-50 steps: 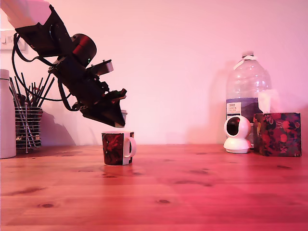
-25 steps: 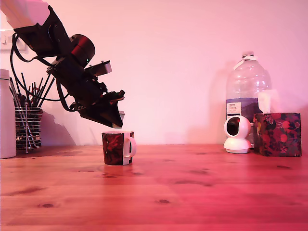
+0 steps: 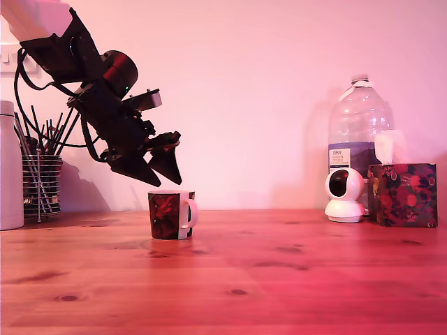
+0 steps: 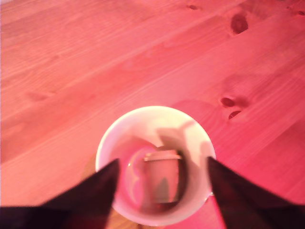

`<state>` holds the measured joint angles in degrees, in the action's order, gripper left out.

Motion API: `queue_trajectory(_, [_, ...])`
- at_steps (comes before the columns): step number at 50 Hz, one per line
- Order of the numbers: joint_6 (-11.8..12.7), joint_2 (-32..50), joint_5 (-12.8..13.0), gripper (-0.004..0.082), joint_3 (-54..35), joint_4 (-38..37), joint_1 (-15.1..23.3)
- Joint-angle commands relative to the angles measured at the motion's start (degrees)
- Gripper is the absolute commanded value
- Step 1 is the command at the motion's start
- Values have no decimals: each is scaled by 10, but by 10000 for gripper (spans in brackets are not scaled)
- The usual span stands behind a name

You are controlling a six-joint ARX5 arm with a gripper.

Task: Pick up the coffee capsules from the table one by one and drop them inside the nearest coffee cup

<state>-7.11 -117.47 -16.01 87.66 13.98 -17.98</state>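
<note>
A grey coffee capsule (image 4: 162,179) lies inside the coffee cup (image 4: 155,129), seen through the white rim in the lower middle of the wrist view; it is blurred, so whether it has settled on the bottom or rests against the wall cannot be told, and how many capsules are in there cannot be told either. In the exterior view the coffee cup (image 3: 170,215) stands upright on the table (image 3: 279,272) in the left-centre of the frame, its dark floral side toward the camera and its white handle turned to the exterior view's right. The gripper (image 3: 159,174) hangs just above the cup's rim, clear of it, tilted down from the upper left of the frame, and its two dark fingers (image 3: 137,169) stand apart with nothing between them; in the wrist view the fingertips (image 4: 102,183) frame the cup's mouth on either side. At the far left edge of the exterior view a wire holder of dark sticks (image 3: 40,174) stands beside a white cylinder (image 3: 10,167). Well apart from the cup, toward the right of the frame, stand a large clear water bottle (image 3: 360,132), a small white camera (image 3: 344,195) in front of it, and a floral-patterned tissue box (image 3: 402,194) at the right edge.
</note>
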Motion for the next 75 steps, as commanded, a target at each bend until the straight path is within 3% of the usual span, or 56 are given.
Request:
queue_trajectory(1, [-6,-13,0,638,-1,1,0])
queue_trajectory(6, [-9,-12,0,604,-1,4,0])
queue_trajectory(9, [-9,-7,0,528,-1,13,0])
queue_trajectory(12, [-14,0,0,391,-1,23,0])
queue_trajectory(13, [-24,3,1,332,-1,28,0])
queue_trajectory(18, [-26,18,2,28,-1,48,0])
queue_trajectory(20, [-26,26,1,-31,-1,55,0])
queue_trajectory(45, [-19,109,-2,-16,-23,89,13])
queue_trajectory(67, [14,306,0,-16,-246,7,29])
queue_trajectory(75, [29,382,16,-16,-330,-11,48])
